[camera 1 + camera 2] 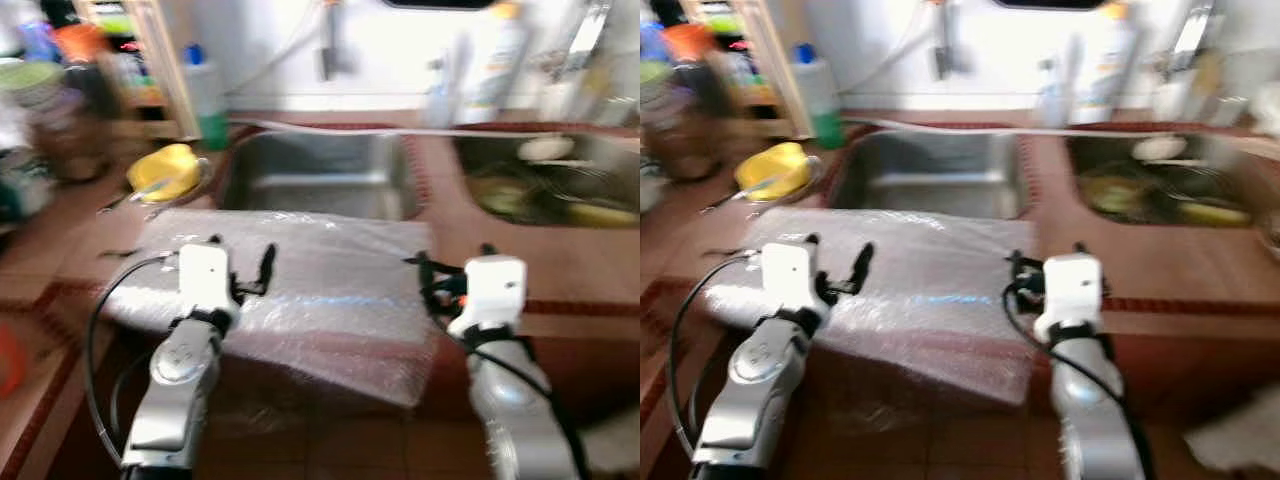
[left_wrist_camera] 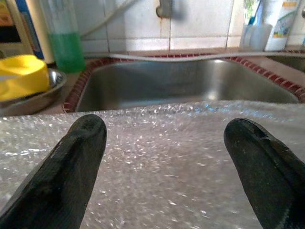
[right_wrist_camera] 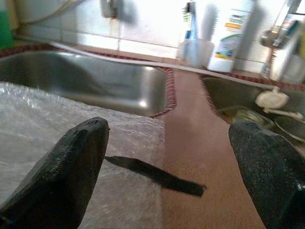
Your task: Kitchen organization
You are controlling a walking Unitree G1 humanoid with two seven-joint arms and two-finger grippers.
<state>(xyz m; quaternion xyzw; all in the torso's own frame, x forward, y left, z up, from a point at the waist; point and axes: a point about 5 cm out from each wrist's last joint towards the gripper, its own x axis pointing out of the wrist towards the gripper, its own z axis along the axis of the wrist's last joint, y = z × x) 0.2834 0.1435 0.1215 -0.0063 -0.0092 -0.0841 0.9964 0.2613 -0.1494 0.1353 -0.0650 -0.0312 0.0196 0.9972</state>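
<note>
In the eye views, a sheet of bubble wrap (image 1: 300, 290) lies on the red-tiled worktop (image 1: 560, 270) in front of the empty left sink (image 1: 320, 170), its front edge hanging over the worktop's front edge, while the right sink (image 1: 550, 180) holds dishes and a yellow bowl (image 1: 165, 170) sits at the left sink's left corner. The left wrist view shows the left gripper (image 2: 167, 157) with fingers spread wide over the wrap, the sink and a green bottle (image 2: 64, 38) beyond. The right wrist view shows the right gripper (image 3: 167, 167), fingers likewise apart, over the wrap's right edge and bare worktop, with bottles (image 3: 228, 38) at the back wall.
</note>
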